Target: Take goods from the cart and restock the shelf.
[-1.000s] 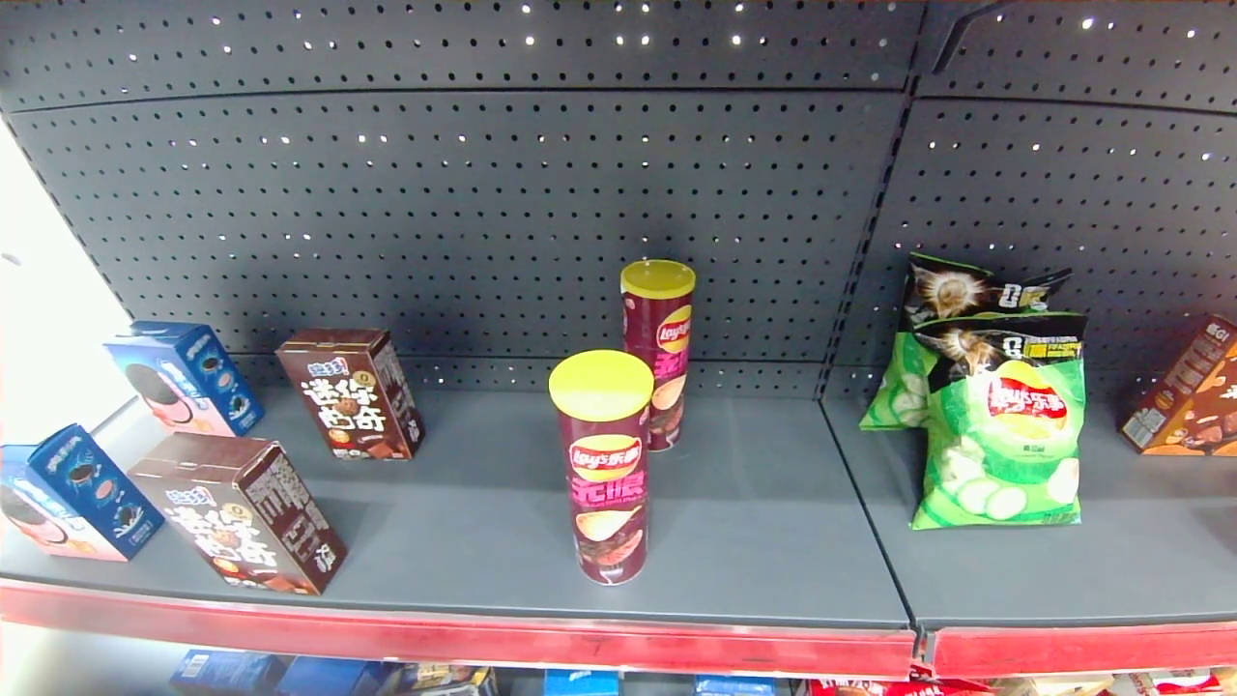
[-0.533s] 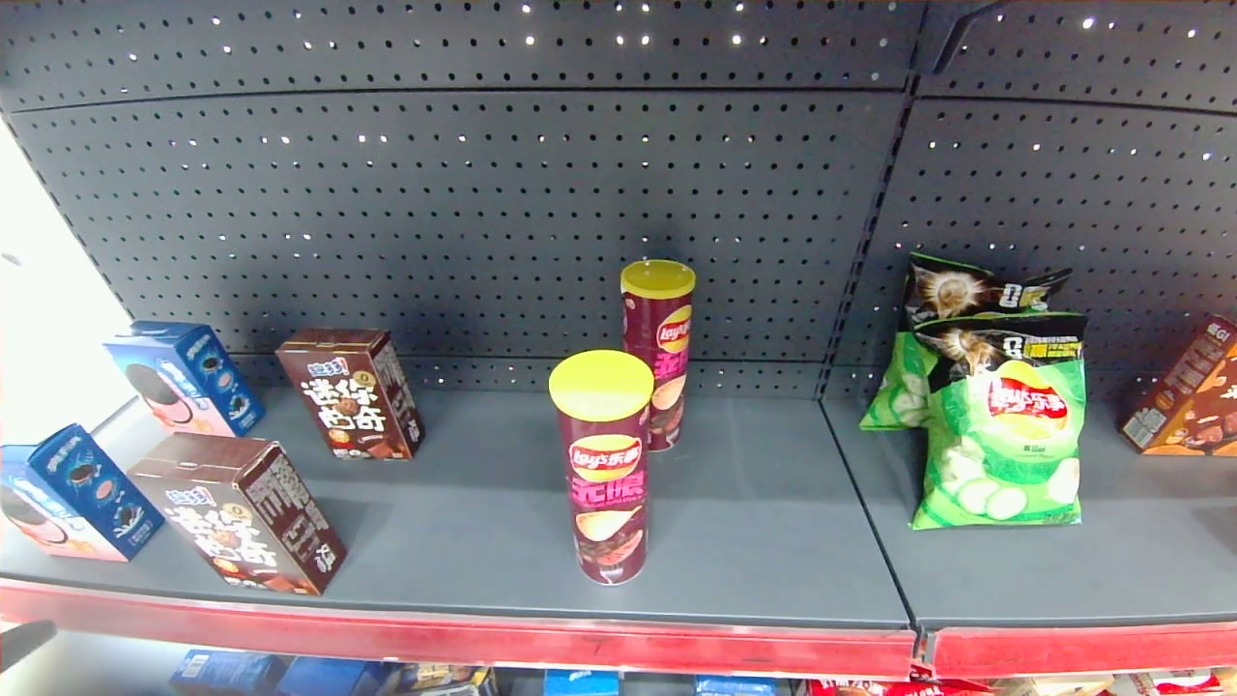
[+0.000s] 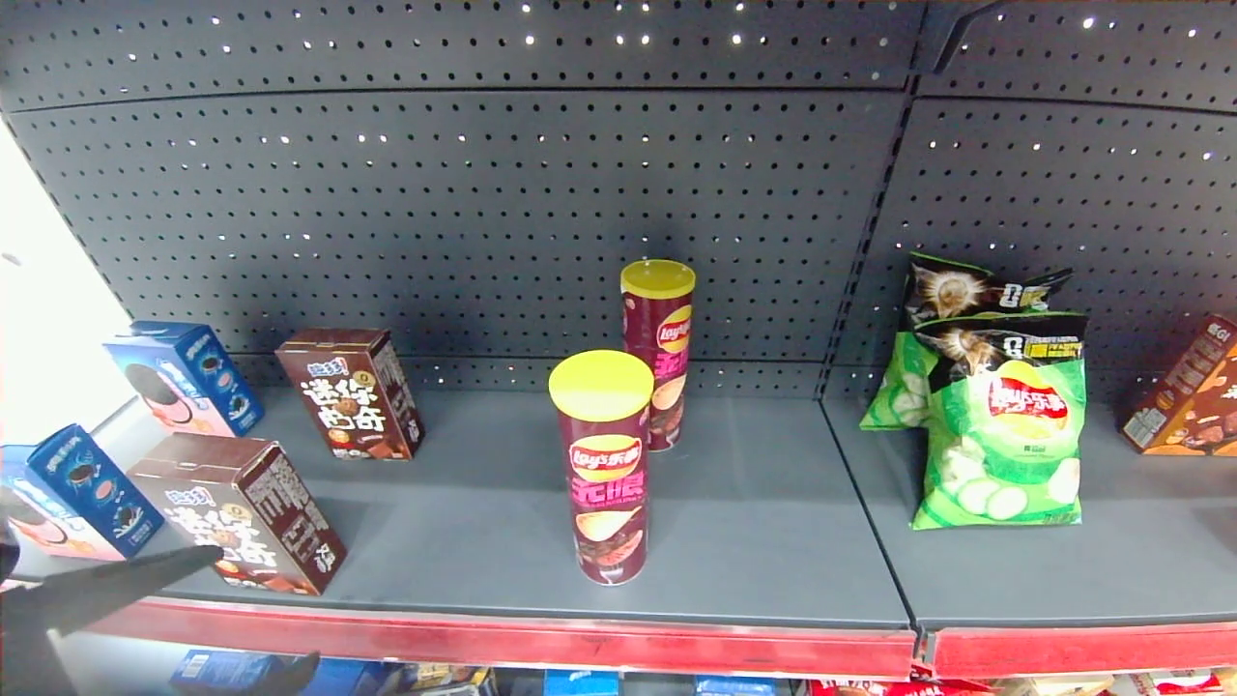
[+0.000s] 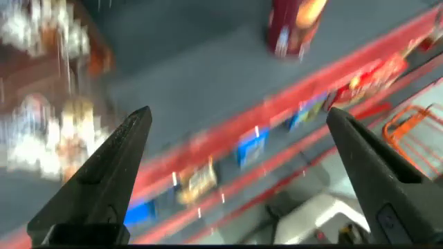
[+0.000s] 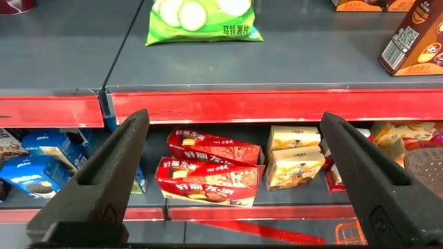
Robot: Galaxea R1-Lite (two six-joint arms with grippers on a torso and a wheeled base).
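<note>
Head: left end effector (image 3: 266, 607) spread wide, empty, at the shelf (image 3: 754, 522) front edge beside a brown box (image 3: 242, 512); chip cans (image 3: 604, 464) upright mid-shelf. Left wrist: same wide gap. Right wrist: right end effector (image 5: 234, 116) wide, facing red boxes (image 5: 208, 169) below.

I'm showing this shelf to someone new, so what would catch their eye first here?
A tall red can with a yellow lid stands mid-shelf, with a second can behind it. To their right sit bright green chip bags. The open left gripper hangs by the red front edge of the shelf, near a brown box.
</note>
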